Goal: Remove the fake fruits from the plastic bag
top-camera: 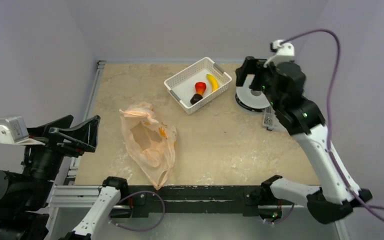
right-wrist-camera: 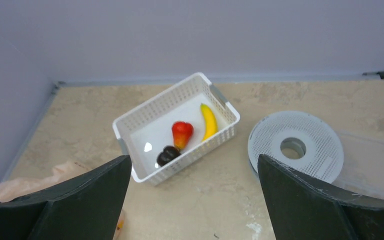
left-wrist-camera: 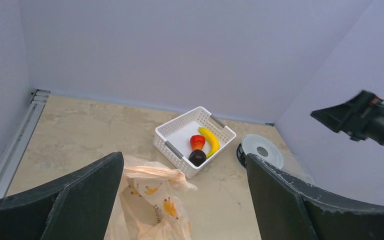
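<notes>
The fake fruits lie together inside a white perforated basket (top-camera: 187, 71) at the table's back: a yellow banana (top-camera: 212, 82), a red-orange piece (top-camera: 200, 88) and a dark maroon piece (top-camera: 195, 98). The pale-orange plastic bag (top-camera: 147, 145) lies crumpled and puffed up on the table, left of centre, with its mouth toward the basket. Nothing shows through it. My left gripper (top-camera: 86, 134) hangs open beyond the table's left edge, holding nothing. High at the back right, beside the basket, my right gripper (top-camera: 247, 75) is open too, with nothing between its fingers.
A white perforated disc on a black spool (top-camera: 252, 97) sits right of the basket, under my right arm. A small grey strip (top-camera: 268, 120) lies in front of it. An aluminium rail (top-camera: 92, 95) runs along the table's left edge. Lavender walls enclose the table.
</notes>
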